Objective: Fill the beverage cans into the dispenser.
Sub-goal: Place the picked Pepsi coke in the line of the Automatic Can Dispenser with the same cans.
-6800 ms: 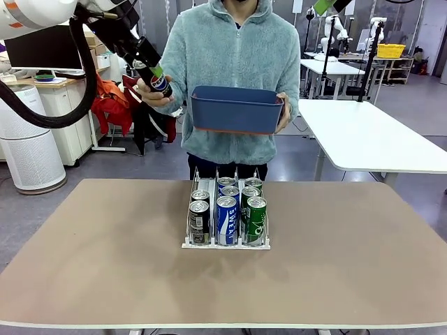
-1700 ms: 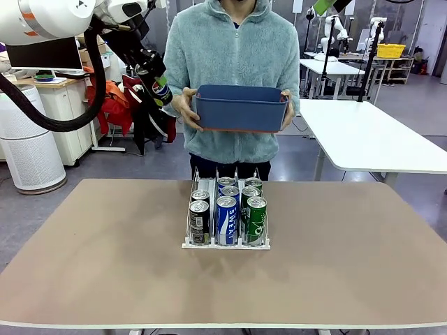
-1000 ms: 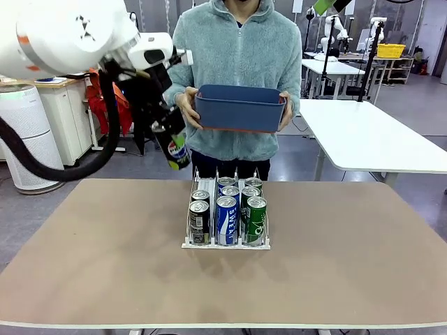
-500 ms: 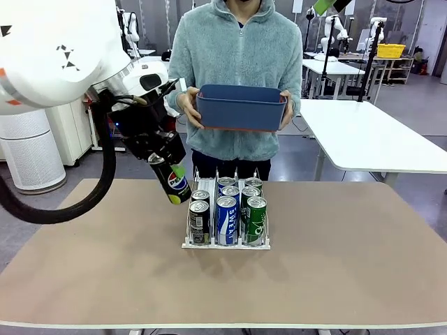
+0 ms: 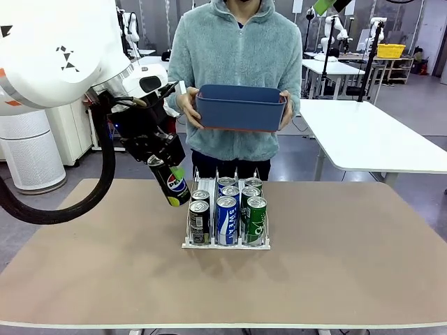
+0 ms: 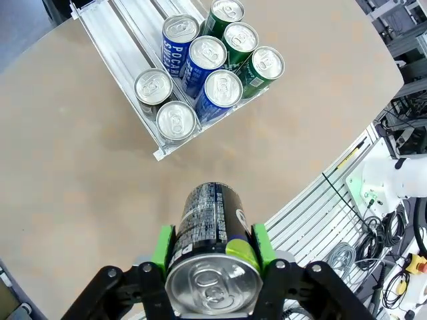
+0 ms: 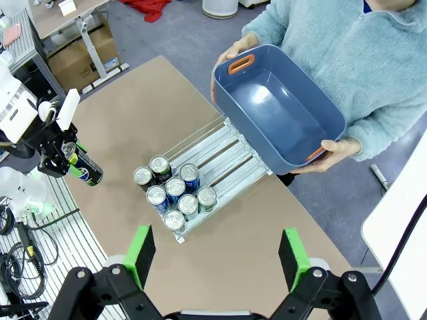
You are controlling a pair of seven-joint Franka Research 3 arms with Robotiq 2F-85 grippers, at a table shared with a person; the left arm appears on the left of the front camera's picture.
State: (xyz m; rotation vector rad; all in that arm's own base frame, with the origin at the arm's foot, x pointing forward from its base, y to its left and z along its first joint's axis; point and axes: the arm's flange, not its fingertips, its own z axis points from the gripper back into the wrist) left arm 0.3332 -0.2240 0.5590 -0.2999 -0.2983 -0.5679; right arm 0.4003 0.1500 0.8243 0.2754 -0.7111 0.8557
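Left gripper (image 5: 170,183): clamped on the black Pepsi can (image 5: 173,187), green pads pressed to either side of its body, and we carry it tilted above the table (image 5: 84,265), just to the left of the dispenser (image 5: 225,243).
Can in hand: from the left wrist view the Pepsi can (image 6: 212,230) shows its silver top towards us; we judge it smooth and slippery, rigid while sealed, with thin walls that would dent under a hard squeeze.
Weight: we cannot tell from here whether it is full; if so, a fair load for two pads.
Best hold: mid-body, across the widest part, a little lower than we have it now, leaving the base free to set down.
Dispenser: three lanes, its left lane holding two dark cans (image 5: 199,218) with open lane behind them; the middle has blue-and-white cans (image 5: 226,218), the right green cans (image 5: 255,218).
Right gripper (image 7: 217,267): fingers wide apart, nothing between them, high above the scene.
Person: standing at the far side, both hands on a dark blue bin (image 5: 240,108), which looks empty in the right wrist view.
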